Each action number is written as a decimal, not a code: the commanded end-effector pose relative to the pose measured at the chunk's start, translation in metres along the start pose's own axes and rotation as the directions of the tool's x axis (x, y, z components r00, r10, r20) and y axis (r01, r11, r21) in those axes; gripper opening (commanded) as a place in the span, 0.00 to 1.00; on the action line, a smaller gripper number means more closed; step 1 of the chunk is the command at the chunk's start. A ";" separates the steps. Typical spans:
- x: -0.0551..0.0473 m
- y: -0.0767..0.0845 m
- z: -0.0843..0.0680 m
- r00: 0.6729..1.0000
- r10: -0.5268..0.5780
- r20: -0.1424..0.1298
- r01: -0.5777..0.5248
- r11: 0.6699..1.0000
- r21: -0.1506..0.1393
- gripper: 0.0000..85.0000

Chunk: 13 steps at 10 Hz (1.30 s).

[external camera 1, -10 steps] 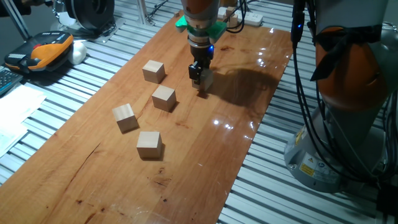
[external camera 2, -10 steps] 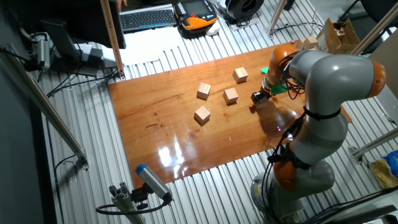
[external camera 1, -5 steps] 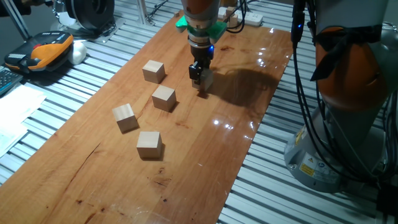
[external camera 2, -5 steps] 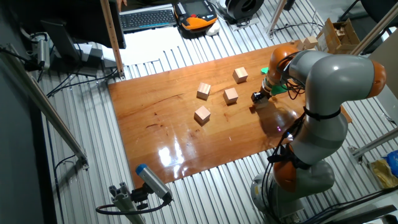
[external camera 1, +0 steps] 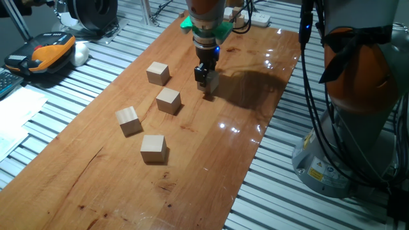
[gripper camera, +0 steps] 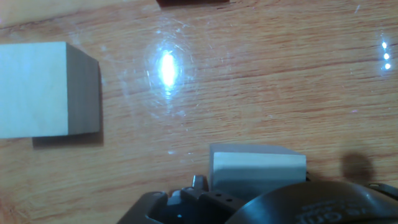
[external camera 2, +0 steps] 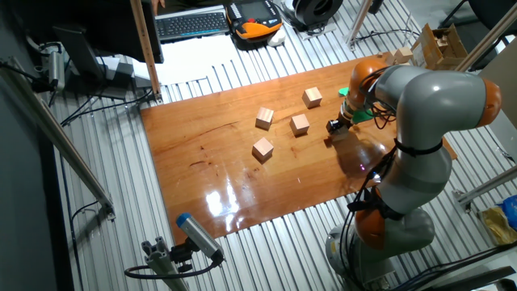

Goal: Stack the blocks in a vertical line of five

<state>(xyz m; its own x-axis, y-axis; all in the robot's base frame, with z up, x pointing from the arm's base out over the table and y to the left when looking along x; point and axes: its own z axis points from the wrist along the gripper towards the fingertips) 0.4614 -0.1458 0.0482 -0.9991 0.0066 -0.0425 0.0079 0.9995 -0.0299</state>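
Note:
Four pale wooden blocks lie apart on the wooden table (external camera 1: 211, 160): one at the back (external camera 1: 158, 73), one in the middle (external camera 1: 169, 100), one to the left (external camera 1: 128, 120), one nearest the front (external camera 1: 153, 148). They also show in the other fixed view (external camera 2: 313, 97) (external camera 2: 300, 124) (external camera 2: 264, 119) (external camera 2: 262, 149). My gripper (external camera 1: 206, 82) is down at the table surface, right of the middle block, shut on a fifth block (gripper camera: 258, 169). In the hand view a neighbouring block (gripper camera: 37, 90) lies to the left, apart from the held one.
The robot's base (external camera 1: 358, 96) stands right of the table. An orange and black device (external camera 1: 48, 51) and papers lie off the left edge. A keyboard (external camera 2: 190, 23) and a cardboard box of small wooden pieces (external camera 2: 440, 44) are far back.

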 end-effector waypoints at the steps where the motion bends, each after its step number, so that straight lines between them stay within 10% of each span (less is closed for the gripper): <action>1: 0.000 0.000 0.000 1.000 -0.003 0.000 0.003 1.000 -0.002 0.80; 4: 0.001 0.000 0.001 1.000 -0.009 -0.002 0.009 1.000 -0.001 0.80; 5: 0.001 -0.001 0.001 1.000 -0.010 -0.002 0.010 1.000 -0.004 0.60; 13: 0.001 -0.001 0.000 1.000 0.011 0.004 -0.011 1.000 -0.017 0.60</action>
<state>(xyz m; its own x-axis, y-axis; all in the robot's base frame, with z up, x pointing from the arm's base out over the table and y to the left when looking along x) 0.4608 -0.1471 0.0487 -0.9987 0.0174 -0.0476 0.0180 0.9998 -0.0125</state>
